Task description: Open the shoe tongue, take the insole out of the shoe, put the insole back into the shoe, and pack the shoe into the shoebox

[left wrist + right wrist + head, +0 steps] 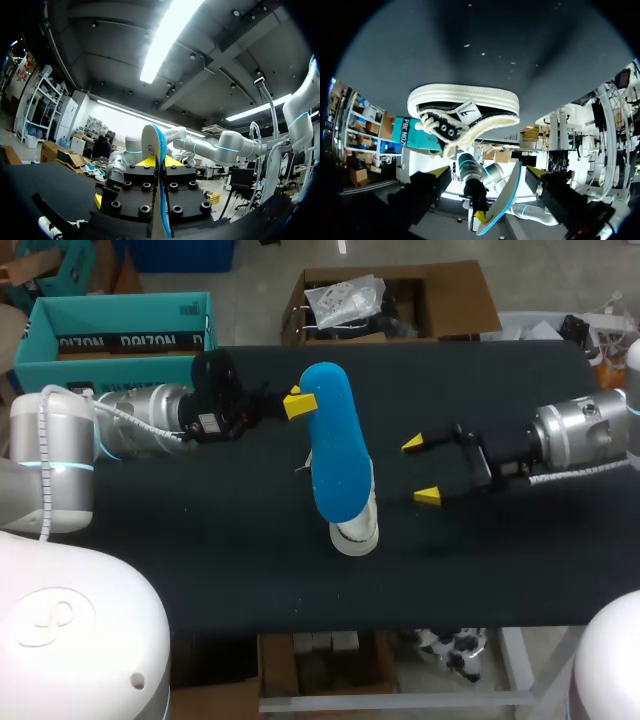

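My left gripper (297, 401) is shut on the edge of a blue insole (331, 445) and holds it up over the middle of the table. In the left wrist view the insole (150, 142) stands edge-on, pinched by that gripper (159, 164). Below it lies the black-and-white shoe (355, 532), mostly hidden by the insole; only its white end shows. My right gripper (421, 470) is open, just right of the insole and apart from it. Ahead of this gripper (487, 175) are the shoe (465, 112) on its sole and the insole (504, 197). The teal shoebox (110, 330) is at the back left.
The dark table (200, 540) has bare surface in front of and to both sides of the shoe. My left arm (130, 425) lies along the table's back left, beside the shoebox.
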Controlling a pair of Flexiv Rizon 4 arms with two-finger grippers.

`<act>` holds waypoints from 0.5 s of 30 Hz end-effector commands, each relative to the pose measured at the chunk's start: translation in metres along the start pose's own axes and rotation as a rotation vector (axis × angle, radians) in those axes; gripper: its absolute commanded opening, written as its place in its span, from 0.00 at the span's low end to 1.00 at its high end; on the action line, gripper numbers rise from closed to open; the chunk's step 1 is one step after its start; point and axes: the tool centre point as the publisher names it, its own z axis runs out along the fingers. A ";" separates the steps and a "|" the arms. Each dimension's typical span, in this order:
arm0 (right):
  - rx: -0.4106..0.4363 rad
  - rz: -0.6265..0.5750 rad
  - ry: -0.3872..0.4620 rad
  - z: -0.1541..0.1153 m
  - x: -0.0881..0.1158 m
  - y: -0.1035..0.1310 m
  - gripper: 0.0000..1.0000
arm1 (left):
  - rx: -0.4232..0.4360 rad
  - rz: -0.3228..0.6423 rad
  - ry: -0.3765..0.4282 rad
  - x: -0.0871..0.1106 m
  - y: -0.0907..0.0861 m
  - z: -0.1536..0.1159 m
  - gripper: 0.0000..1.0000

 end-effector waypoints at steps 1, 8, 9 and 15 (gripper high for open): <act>0.016 -0.026 0.008 0.007 -0.003 -0.013 1.00 | 0.004 0.000 -0.002 0.000 0.001 0.000 0.00; 0.067 0.032 0.060 0.019 -0.025 -0.021 1.00 | 0.004 0.000 -0.002 0.000 0.001 0.000 0.00; 0.070 0.038 0.064 0.020 -0.028 -0.022 1.00 | 0.004 0.000 -0.002 0.000 0.001 0.000 0.00; 0.074 0.049 0.062 0.027 -0.036 -0.023 1.00 | -0.055 0.174 0.055 -0.001 0.014 0.011 0.00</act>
